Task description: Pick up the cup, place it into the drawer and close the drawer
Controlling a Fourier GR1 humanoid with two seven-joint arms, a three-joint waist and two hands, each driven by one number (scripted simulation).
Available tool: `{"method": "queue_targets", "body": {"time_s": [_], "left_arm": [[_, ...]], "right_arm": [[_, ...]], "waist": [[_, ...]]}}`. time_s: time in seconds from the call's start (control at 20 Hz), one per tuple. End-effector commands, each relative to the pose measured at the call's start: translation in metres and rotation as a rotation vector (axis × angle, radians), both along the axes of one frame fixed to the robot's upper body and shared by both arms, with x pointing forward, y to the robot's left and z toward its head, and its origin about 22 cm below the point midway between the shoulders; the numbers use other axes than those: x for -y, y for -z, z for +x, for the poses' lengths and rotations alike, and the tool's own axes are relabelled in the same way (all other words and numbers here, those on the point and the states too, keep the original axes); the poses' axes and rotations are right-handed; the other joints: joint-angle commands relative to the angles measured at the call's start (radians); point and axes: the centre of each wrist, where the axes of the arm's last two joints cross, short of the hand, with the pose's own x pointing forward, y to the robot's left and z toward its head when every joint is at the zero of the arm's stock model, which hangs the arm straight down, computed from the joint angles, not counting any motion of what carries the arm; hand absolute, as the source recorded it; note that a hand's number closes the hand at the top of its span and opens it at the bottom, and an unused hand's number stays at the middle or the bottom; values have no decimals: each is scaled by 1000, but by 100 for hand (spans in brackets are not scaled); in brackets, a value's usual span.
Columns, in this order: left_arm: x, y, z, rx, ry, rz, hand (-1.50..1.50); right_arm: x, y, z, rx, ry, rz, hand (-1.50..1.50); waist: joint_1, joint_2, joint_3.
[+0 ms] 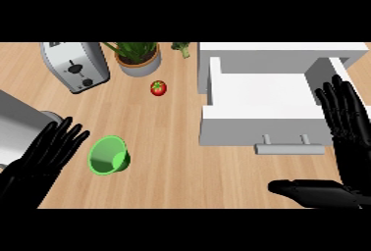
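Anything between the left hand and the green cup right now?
No. In the head view, only bare wooden counter separates the open left hand from the green cup, standing upright.

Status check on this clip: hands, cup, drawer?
Left hand open beside cup, not touching. Right hand open by drawer. Cup upright on counter. Drawer open, nothing blocking.

Toaster [75, 66] at counter's far left; potted plant [136, 58] beside it; tomato [158, 87] near pot; broccoli [182, 48] behind.
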Motion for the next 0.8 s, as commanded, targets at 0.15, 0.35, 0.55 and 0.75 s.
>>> {"method": "queue_targets", "body": {"time_s": [0.15,0.35,0.55,0.75], "left_arm": [[-13,38,17,-57,-88,76,-150],[-24,78,17,-87,-140,106,-150],[-44,100,11,-116,-188,168,-150],[-45,110,38,-133,-215,189,-150]], "right_arm": [[14,16,-1,-8,-8,-6,-150],[15,1,-3,-13,-10,-32,-150],[21,-3,0,-7,0,-3,-150],[39,0,7,-4,-2,-15,-150]], "waist": [[-4,1,0],[-7,0,0],[-5,0,0],[-6,1,0]]}}
